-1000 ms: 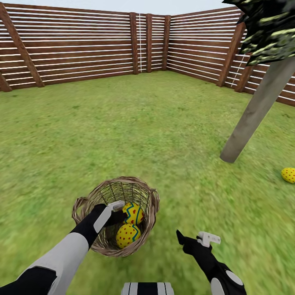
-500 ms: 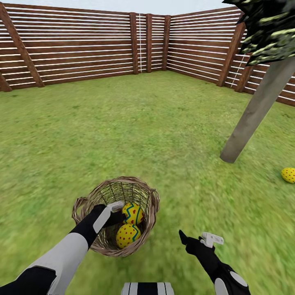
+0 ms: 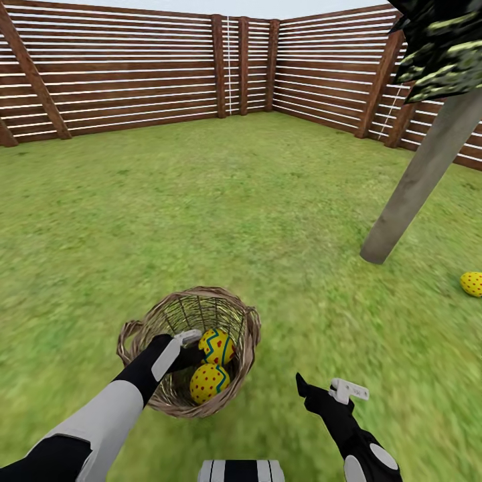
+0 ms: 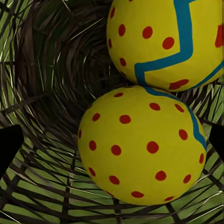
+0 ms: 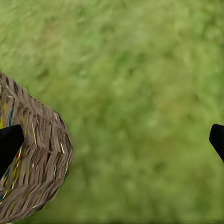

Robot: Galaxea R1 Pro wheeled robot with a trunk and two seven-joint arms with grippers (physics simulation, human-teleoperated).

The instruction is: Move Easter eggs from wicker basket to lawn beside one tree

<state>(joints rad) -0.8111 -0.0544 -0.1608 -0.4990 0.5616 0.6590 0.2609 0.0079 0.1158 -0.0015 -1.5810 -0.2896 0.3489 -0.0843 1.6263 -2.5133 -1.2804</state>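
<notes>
We count one egg (image 3: 472,284) still on the lawn (image 3: 221,201) near the tree (image 3: 418,182), and two eggs (image 3: 213,365) already in the basket (image 3: 245,335), so the job looks about two thirds done. Our left pincer (image 3: 191,343) sits inside the basket, fingers apart either side of the nearer egg (image 4: 142,147), not closed on it. Our right pincer (image 3: 331,391) hangs spread and empty over grass beside the basket. A slatted fence (image 3: 134,73) rings the flat garden.

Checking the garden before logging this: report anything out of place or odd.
One Easter egg lies alone on the lawn, right of the tree; two eggs sit in the upright wicker basket. Nothing looks spilled or damaged.
</notes>
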